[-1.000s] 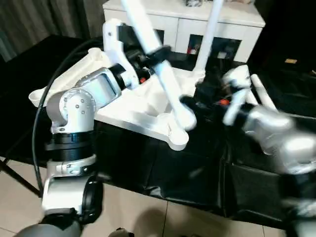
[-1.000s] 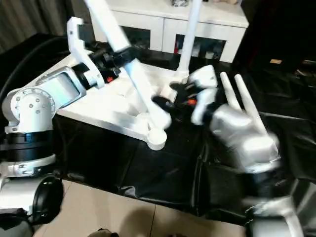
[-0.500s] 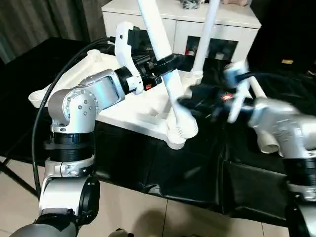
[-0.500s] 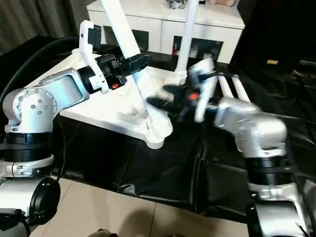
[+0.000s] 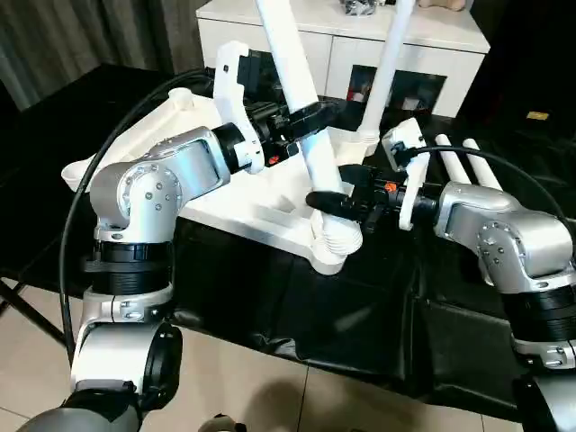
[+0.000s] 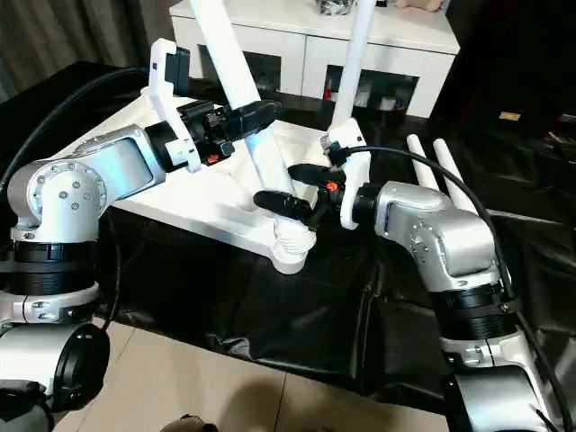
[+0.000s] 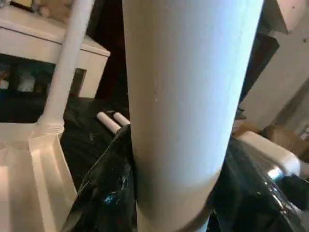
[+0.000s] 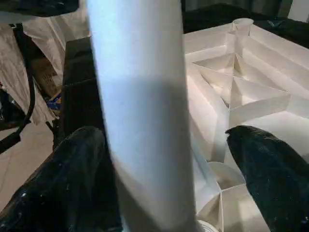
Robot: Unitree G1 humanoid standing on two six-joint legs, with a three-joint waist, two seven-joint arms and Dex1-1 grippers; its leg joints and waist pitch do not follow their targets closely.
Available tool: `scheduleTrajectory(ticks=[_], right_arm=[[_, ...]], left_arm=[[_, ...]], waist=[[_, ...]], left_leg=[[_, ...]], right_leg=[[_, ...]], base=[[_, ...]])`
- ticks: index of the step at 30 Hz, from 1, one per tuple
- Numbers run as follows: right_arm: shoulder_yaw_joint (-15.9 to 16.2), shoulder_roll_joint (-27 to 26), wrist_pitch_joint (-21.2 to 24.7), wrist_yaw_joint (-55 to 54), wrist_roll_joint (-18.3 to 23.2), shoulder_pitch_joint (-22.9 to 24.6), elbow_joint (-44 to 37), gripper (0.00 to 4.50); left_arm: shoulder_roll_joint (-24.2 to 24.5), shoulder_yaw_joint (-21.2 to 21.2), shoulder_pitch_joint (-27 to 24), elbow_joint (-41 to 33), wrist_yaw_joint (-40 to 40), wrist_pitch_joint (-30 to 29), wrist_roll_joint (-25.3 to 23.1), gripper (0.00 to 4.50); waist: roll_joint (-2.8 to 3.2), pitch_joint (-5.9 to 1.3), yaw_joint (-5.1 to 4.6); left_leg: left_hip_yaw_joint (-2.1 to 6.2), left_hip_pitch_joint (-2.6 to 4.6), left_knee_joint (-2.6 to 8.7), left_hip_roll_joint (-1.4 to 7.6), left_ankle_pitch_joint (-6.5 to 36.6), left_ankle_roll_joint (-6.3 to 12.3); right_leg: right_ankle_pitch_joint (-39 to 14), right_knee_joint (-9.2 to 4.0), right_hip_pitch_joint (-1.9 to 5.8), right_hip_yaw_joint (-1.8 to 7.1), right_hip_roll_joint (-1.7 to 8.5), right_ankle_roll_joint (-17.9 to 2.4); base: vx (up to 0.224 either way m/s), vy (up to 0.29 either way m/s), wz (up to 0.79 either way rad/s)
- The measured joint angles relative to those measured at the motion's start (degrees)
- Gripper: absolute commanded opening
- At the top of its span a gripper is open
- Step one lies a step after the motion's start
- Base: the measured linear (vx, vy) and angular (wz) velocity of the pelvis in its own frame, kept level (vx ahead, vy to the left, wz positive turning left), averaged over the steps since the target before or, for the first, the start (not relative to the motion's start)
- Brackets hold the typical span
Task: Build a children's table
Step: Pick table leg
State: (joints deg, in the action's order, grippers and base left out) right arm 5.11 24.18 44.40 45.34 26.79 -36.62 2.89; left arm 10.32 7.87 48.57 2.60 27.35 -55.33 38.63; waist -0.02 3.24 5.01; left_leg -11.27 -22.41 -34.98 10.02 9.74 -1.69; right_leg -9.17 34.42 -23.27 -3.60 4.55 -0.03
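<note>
Nearest me, the white plastic rectangular table top (image 5: 225,193) lies ribbed side up on black sheeting (image 5: 360,315) that hangs down toward the pale tiled floor (image 5: 261,396). I take this top as my landmark. At its near corner, the round socket (image 5: 326,255) lies below the threaded foot of a long tapered white tube leg (image 5: 301,108), which leans slightly away from me as it rises.

My right claw (image 5: 335,191) reaches in beside that corner, its two black fingers (image 8: 77,164) set on either side of the leg low down, just above the threads. From the right wrist view there is a gap between the far finger and the tube, so I read it as spread, not clamped. The silver right forearm (image 5: 486,216) partly blocks my sight of the sheeting behind the corner.

Higher up the same leg, over the middle of the top, my left claw (image 5: 310,115) is clenched on the tube, black fingers (image 7: 111,193) pressed against it. The left forearm (image 5: 171,171) crosses over the top and hides much of its ribbing.

At the top's far corner, a second white leg (image 5: 382,76) stands upright in its socket. Beyond the right forearm, two more white legs (image 5: 463,162) lie side by side on the sheeting, apart from the top.

Farthest back stands a white cabinet with glass doors (image 5: 360,54), with small objects on it that I cannot make out.
</note>
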Motion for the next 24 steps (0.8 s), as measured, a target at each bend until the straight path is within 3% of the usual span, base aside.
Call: scheduleTrajectory(ticks=[3,5,10,12,15,23,24], right_arm=[[0.74,0.09,-0.01,0.86,-0.15,0.07,0.03,4.5],[1.81,0.37,0.0,3.93,0.96,0.31,0.06,4.5],[2.05,1.75,1.1,11.33,5.39,0.66,-0.94,4.5],[2.06,3.4,1.49,13.44,6.29,1.35,-2.21,4.5],[2.3,5.12,1.68,15.74,6.54,2.72,-3.0,4.14],[4.46,5.83,1.67,17.16,5.9,3.3,-2.86,3.65],[4.55,5.94,1.68,17.37,5.78,3.3,-2.87,3.39]], left_arm=[[3.11,-3.33,-2.48,-2.02,5.75,2.07,-0.05,1.8],[7.68,-6.79,-4.45,-3.83,14.87,6.57,-0.36,1.79],[10.69,-7.24,-5.17,-4.87,26.45,9.0,1.07,1.79],[10.78,-7.39,-5.17,-3.92,27.88,9.02,1.07,1.79],[11.69,-7.74,-5.16,-2.43,29.42,9.54,1.08,1.79],[12.0,-7.94,-5.16,-1.57,32.41,11.4,1.16,1.79],[11.99,-7.94,-5.15,-1.54,32.48,11.41,1.14,1.79]], waist=[[-0.02,0.01,-0.04],[-0.03,0.02,-0.2],[-0.01,0.02,0.14],[-0.02,0.02,0.21],[-0.03,0.02,0.03],[-0.02,0.02,-0.1],[-0.02,0.02,-0.09]], left_leg=[[0.0,0.02,0.03,0.0,0.0,0.0],[0.01,0.03,0.08,0.01,0.0,0.0],[-0.04,0.04,0.08,0.0,0.0,-0.01],[-0.07,0.05,0.07,-0.01,0.0,-0.01],[-0.09,0.13,0.07,-0.01,0.0,-0.01],[-0.08,0.27,0.08,0.0,-0.02,-0.05],[-0.08,0.28,0.08,0.0,-0.02,-0.05]], right_leg=[[-0.02,0.0,-0.01,0.0,0.0,0.03],[-0.02,0.0,-0.06,0.0,-0.01,0.04],[-0.03,0.01,0.02,0.04,-0.01,0.05],[-0.03,0.0,0.1,0.1,-0.01,0.04],[-0.02,0.02,0.16,0.13,-0.01,0.03],[-0.16,0.16,0.16,0.13,-0.01,0.26],[-0.16,0.16,0.16,0.13,-0.01,0.26]], base=[[0.0,0.0,0.0],[0.0,0.0,0.0],[0.0,0.0,0.0],[0.0,0.0,0.0],[0.0,0.0,0.0],[0.0,0.0,0.0],[0.0,0.0,0.0]])
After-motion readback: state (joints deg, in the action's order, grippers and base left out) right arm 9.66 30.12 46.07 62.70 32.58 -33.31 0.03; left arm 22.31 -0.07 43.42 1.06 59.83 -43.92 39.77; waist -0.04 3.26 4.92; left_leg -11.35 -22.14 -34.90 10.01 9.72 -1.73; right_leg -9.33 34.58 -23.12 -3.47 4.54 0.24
